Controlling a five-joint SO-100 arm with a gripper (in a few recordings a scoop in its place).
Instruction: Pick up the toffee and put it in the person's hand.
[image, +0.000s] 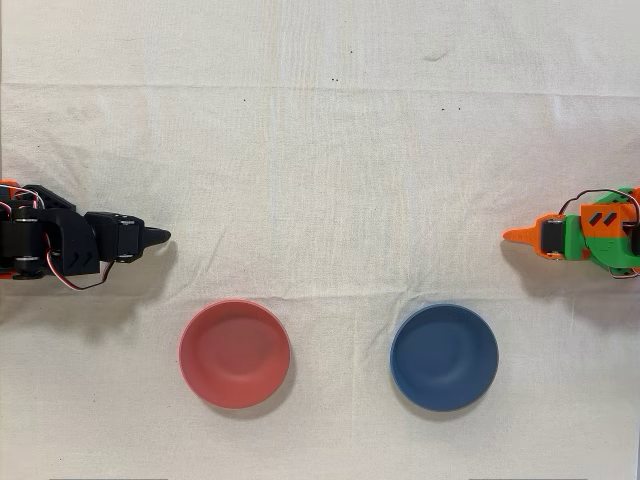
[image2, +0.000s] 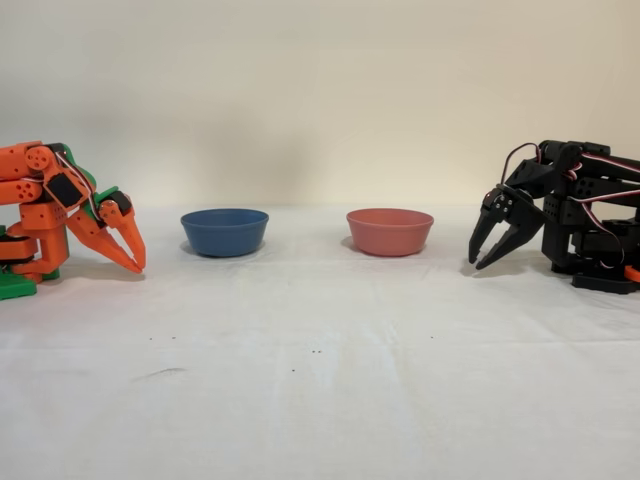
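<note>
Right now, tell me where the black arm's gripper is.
In the overhead view the gripper sits at the left edge, up-left of the red bowl; in the fixed view it's at the right, beside that bowl.

Bright, even, diffuse light fills both views, without glare. Soft, short shadows hug the round pink-red bowl (image: 234, 353) and round blue bowl (image: 443, 357). Focus is sharp throughout.

A white cloth (image: 320, 180) covers the tabletop, creased in faint lines. At the left edge the black arm (image: 50, 245) lies folded, its gripper (image: 152, 237) pointing right with the tips drawn to a point. At the right edge sits the idle orange arm (image: 590, 235). Below them stand a pink-red bowl (image: 235, 353) and a blue bowl (image: 444, 357), well apart.
</note>
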